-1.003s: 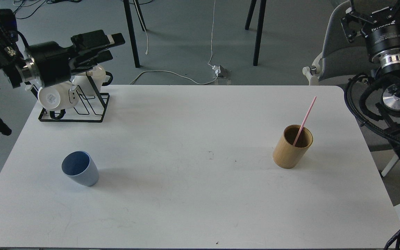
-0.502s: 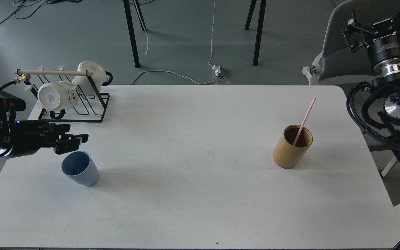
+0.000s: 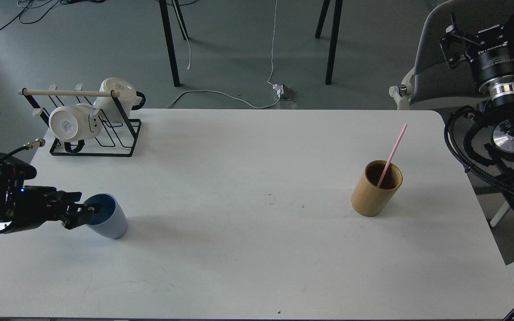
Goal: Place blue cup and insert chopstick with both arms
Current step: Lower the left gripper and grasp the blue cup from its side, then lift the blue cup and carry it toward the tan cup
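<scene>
The blue cup (image 3: 110, 224) stands upright on the white table (image 3: 248, 249) at the front left. My left gripper (image 3: 81, 210) comes in low from the left. It is open, with its fingertips at the cup's left rim and one finger over the opening. The pink chopstick (image 3: 393, 150) leans in the tan wooden holder (image 3: 374, 191) on the right side of the table. My right gripper (image 3: 484, 24) is raised off the table's far right corner, pointing up and away, open and empty.
A black wire rack (image 3: 105, 145) with a pale wooden rod and two white mugs (image 3: 66, 125) stands at the back left corner. A grey chair (image 3: 435, 58) is behind the right arm. Table legs and cables lie on the floor beyond.
My left arm has swung down from above the rack to table height and moved to the cup's left rim. The right arm has hardly moved. Cup, holder and chopstick have stayed put.
</scene>
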Robot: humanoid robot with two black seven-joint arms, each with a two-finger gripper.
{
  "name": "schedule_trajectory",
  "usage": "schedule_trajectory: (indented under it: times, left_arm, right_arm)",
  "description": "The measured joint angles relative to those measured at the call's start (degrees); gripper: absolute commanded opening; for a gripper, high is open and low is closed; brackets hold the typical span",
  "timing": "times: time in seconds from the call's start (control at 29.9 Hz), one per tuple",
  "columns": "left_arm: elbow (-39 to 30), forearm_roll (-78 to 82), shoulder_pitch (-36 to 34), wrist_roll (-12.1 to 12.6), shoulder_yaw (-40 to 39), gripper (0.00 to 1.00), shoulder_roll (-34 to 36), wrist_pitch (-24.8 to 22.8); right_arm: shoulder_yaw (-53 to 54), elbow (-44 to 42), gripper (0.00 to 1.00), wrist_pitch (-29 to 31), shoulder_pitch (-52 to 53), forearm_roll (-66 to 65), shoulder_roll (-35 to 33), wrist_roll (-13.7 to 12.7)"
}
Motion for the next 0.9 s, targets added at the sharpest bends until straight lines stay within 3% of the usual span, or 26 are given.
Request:
schedule_trajectory:
  times: [0.13,0.17,0.57,0.77,0.9]
  left_arm:
    - [2.2,0.0,0.6,-0.1,0.1,0.06,-1.8,0.4]
    - [2.3,0.0,0.7,-0.2,0.1,0.03,-2.0,0.4]
    - [1.6,0.0,-1.4,-3.6,-0.1,0.00,-2.0,-1.2]
    - [-3.3,0.0,-11.3,-3.0,-0.4,0.00,-2.8,-11.7]
    - [-5.1,0.1,-20.3,-0.6,-0.4,0.00,-9.7,-16.3]
  right_arm:
    - [0.0,0.0,0.99,0.0,0.0,0.0,-0.1,0.0]
    - [0.0,0.0,0.99,0.0,0.0,0.0,-0.1,0.0]
    - [0.0,-0.2,0.99,0.0,0.1,0.0,-0.3,0.0]
    - [-0.3,0.1,0.99,0.0,0.1,0.0,-1.7,0.0]
    - [-0.7,0.1,0.99,0.0,1.3,-0.2,-4.3,-0.4]
